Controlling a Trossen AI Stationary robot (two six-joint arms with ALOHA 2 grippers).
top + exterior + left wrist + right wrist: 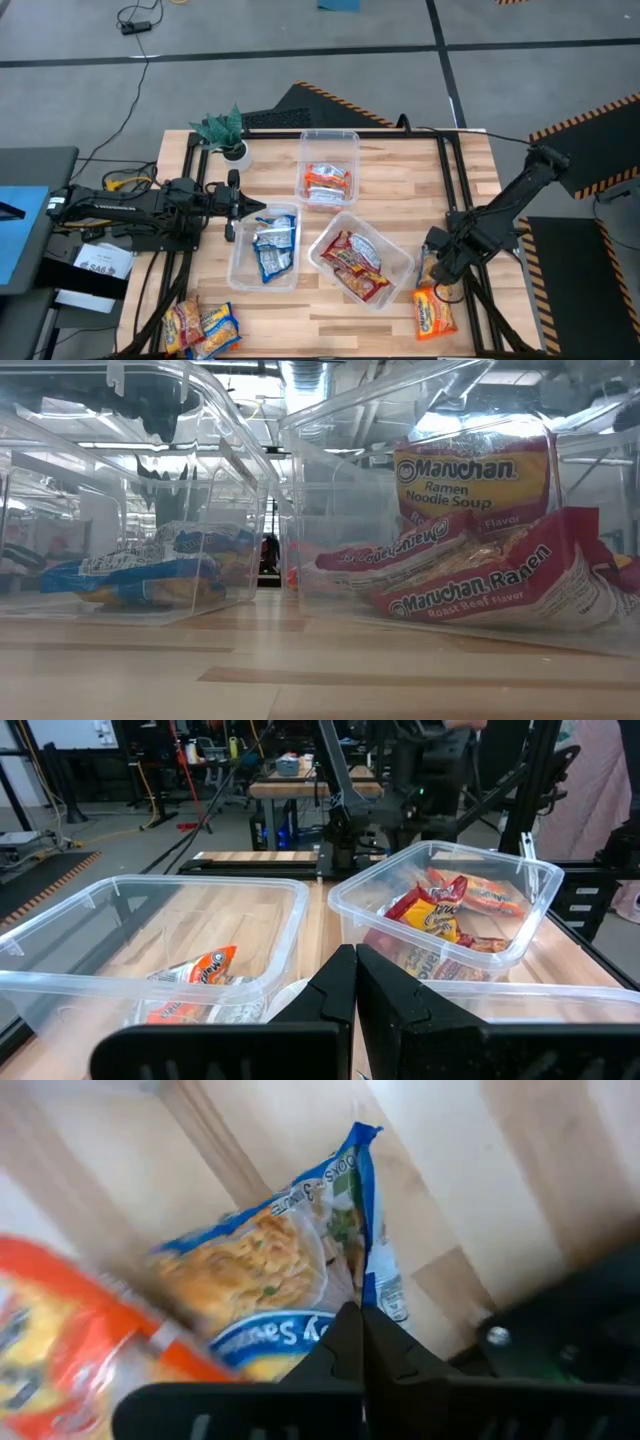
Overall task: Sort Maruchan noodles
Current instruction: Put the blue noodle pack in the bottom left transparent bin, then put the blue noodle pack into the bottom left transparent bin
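Grey workshop floor surrounds the wooden table (pixel 400 170) in the high view, where three clear bins sit mid-table: one with orange packets (pixel 327 182), one with blue packets (pixel 272 246), one with red packets (pixel 355 265). The right gripper (pixel 437 262) is low at the table's right edge over a small loose pile, an orange-yellow packet (pixel 433 312) lying just nearer the front edge; more unsorted packets (pixel 203 327) lie at the front left. The left gripper (pixel 258 208) waits beside the blue bin. Across the table top, the low view shows only the blue and red bins' contents. From the left wrist, that arm's fingers (pixel 335 990) are pressed together, empty. From the right wrist, the fingers meet tightly on the wrapper of a blue-white packet (pixel 280 1270). Such a thin pinch on slippery film probably calls for a slow, straight lift, checking it comes free of the orange neighbour, before carrying it to the blue bin.
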